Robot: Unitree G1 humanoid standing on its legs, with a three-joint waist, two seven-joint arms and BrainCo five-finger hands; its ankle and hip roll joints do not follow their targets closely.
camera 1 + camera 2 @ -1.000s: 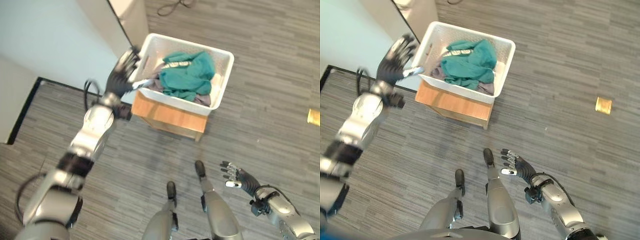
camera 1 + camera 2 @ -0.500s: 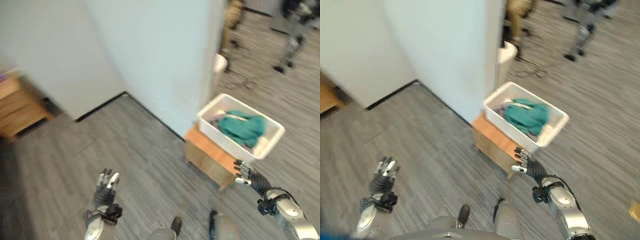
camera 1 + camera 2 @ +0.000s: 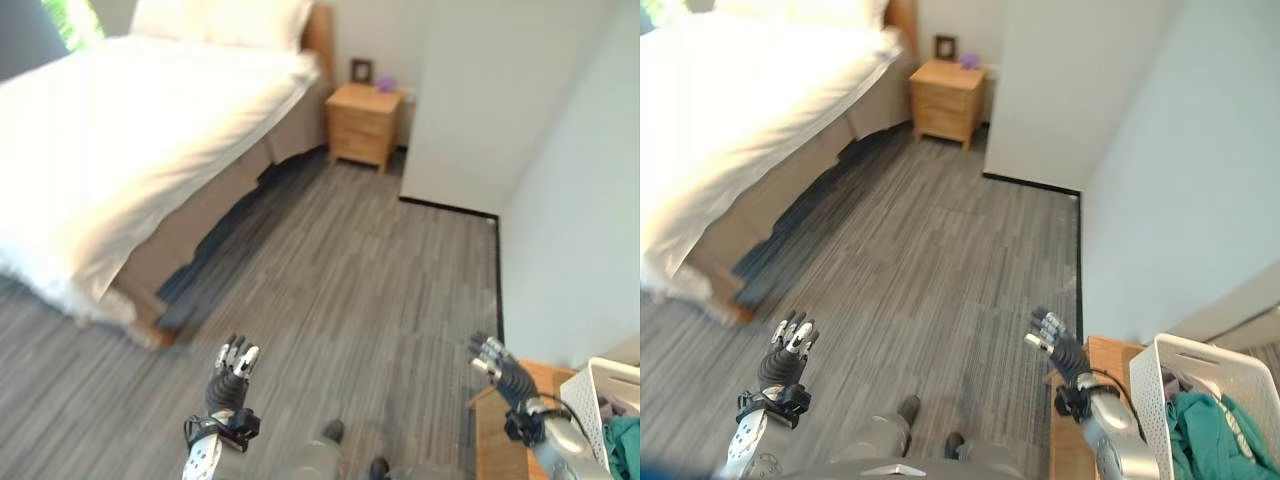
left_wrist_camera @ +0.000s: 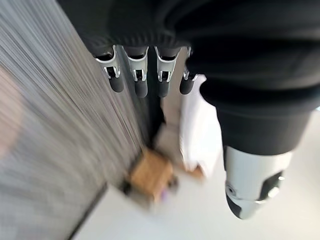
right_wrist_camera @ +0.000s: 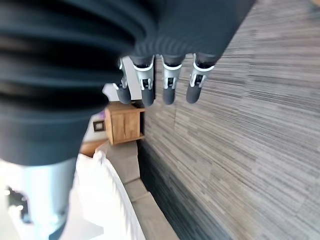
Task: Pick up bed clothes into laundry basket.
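**Both hands empty, basket at the robot's right**

The white lattice-walled laundry basket point(image 3: 1155, 385) sits on a low wooden stand point(image 3: 1095, 360), holding crumpled teal clothes point(image 3: 1200, 430). The right hand point(image 3: 1055, 345) hovers near it, fingers straight, grasping nothing. The left hand point(image 3: 785, 360) is likewise spread and empty. Across the grey striped floor point(image 3: 940, 250) stands a bed point(image 3: 120, 130) with smooth white bedding, beside a wooden nightstand point(image 3: 365, 120).

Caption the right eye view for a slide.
Both hands, left and right, open and empty, facing the white bed; laundry basket at right.
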